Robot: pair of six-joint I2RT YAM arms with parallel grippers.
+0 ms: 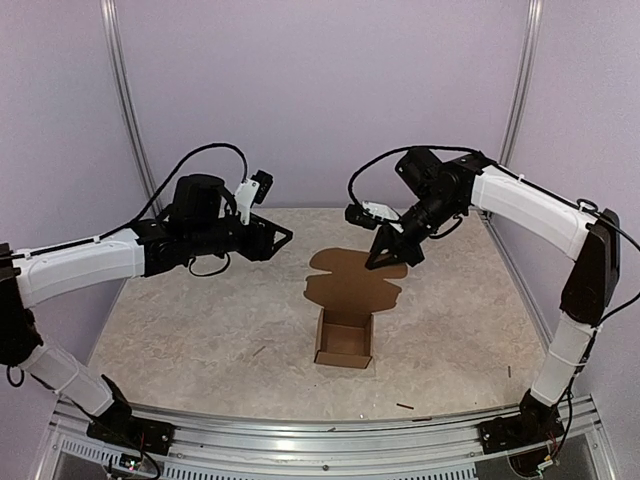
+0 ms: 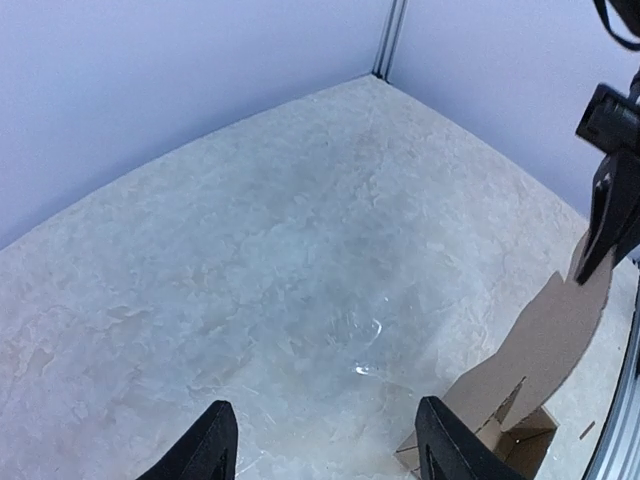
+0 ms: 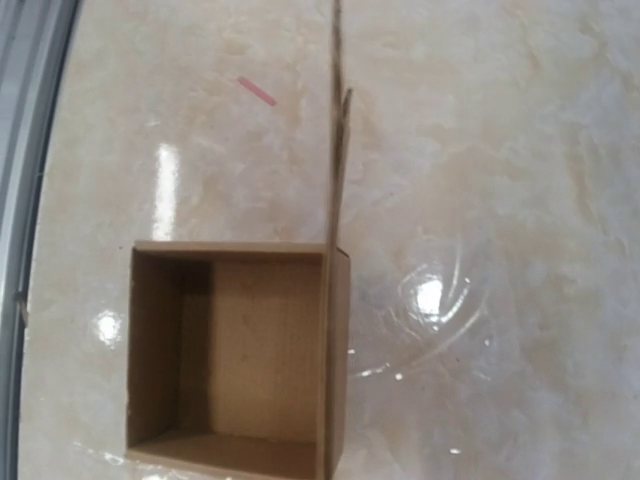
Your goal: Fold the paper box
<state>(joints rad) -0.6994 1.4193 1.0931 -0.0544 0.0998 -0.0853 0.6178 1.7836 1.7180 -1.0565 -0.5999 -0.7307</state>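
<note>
while the paper box point(image 1: 350, 295) sits mid-frame, its lid flap running upward to the right gripper point(image 1: 383, 258), which looks clamped on the flap's far end, the left gripper point(image 1: 280, 243) hovers with fingers apart, farther off at left.

Pale marbled counter point(image 1: 200, 330) under me, glossy, with bright glare spots point(image 3: 430, 295) showing in my right wrist view. A dark stick-like scrap point(image 1: 404, 406) lies close to the near edge, a fainter one point(image 1: 259, 350) sits left of centre, and a tiny one point(image 1: 508, 371) is off to the right. There's a reddish sliver point(image 3: 257, 91) on the stone too. Lavender walls point(image 1: 320, 90) close me in, with metal posts point(image 1: 125, 90) in the corners and a silver rail point(image 1: 330, 435) along the front.
</note>
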